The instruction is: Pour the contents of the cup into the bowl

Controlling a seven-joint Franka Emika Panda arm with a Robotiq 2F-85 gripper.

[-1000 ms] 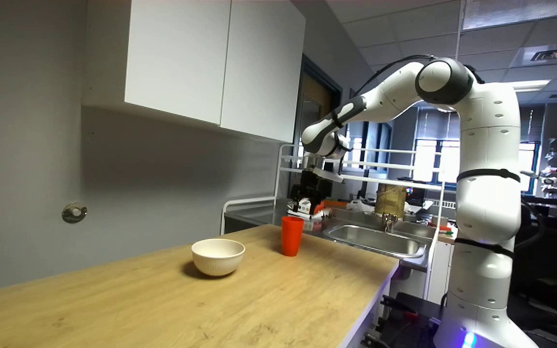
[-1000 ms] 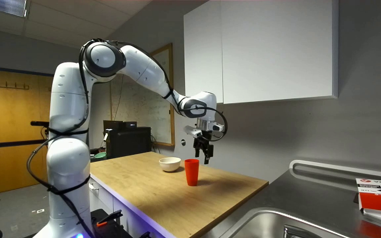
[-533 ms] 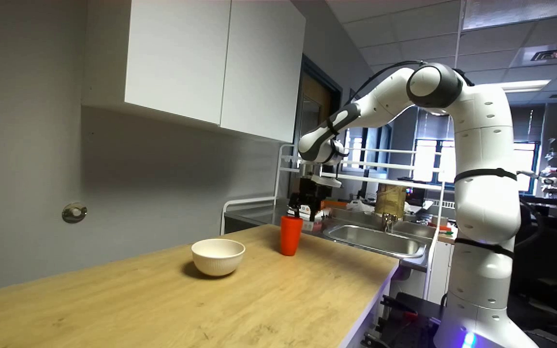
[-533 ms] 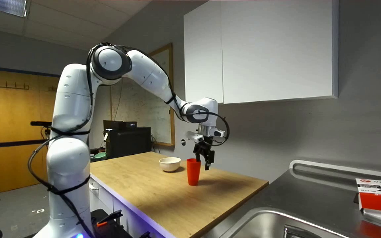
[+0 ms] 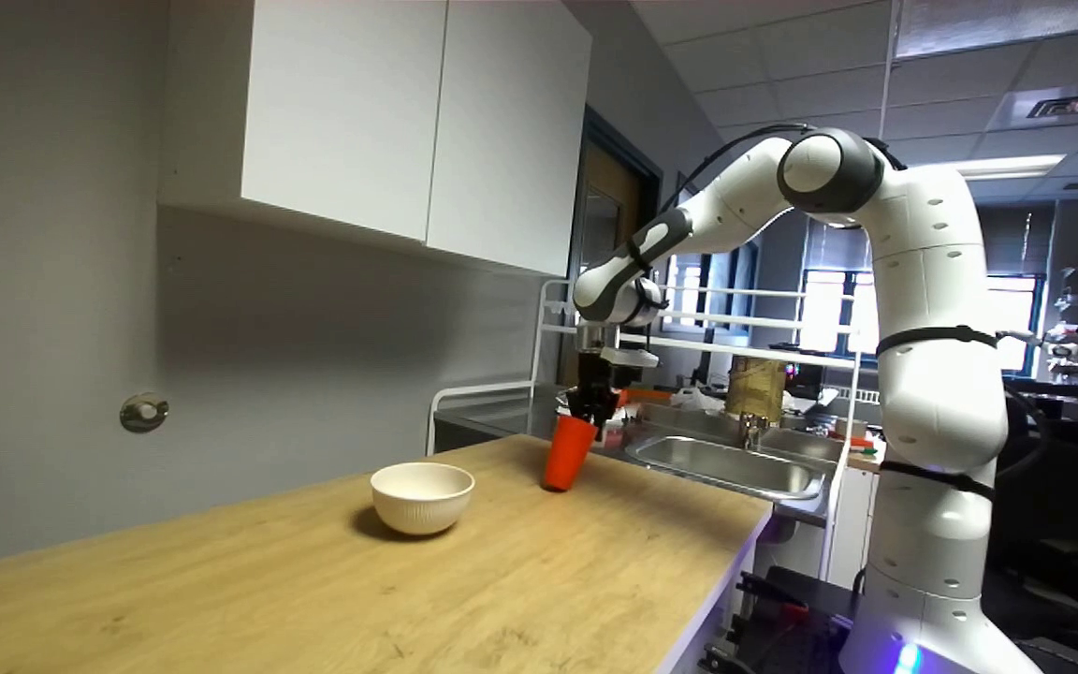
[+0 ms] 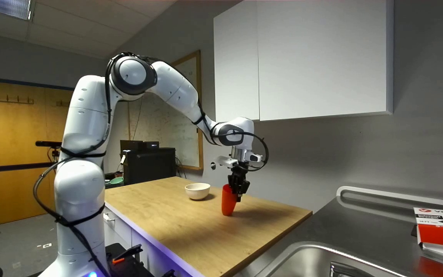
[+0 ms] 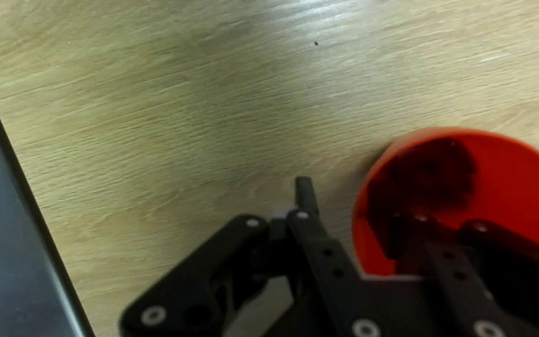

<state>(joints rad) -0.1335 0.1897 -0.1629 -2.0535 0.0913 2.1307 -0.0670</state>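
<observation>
The red-orange cup (image 5: pixel 569 454) leans over on the wooden counter, its rim tipped toward my gripper (image 5: pixel 589 426). In the wrist view one finger reaches inside the cup (image 7: pixel 508 187) and the other finger (image 7: pixel 305 189) stands outside, the near wall between them. A strip of counter shows between that outer finger and the rim, so the jaws are partly closed but still apart. Dark patches inside the cup could be shadow or contents; I cannot tell. Upright and apart from the cup stands the cream-white bowl (image 5: pixel 422 501), seen in both exterior views but not in the wrist view.
The wooden counter (image 5: pixel 314 580) ends beside a dark worktop (image 7: pixel 7 257) and a steel sink (image 5: pixel 726 459). Wall cabinets (image 5: pixel 342 112) hang above the bowl's side. A white metal rack (image 5: pixel 483 388) and a red-white box (image 6: pixel 442 231) are near the sink.
My gripper has come down from above the cup, one finger going inside it. The jaws have narrowed, and the cup has gone from upright to tilted. The bowl has not moved.
</observation>
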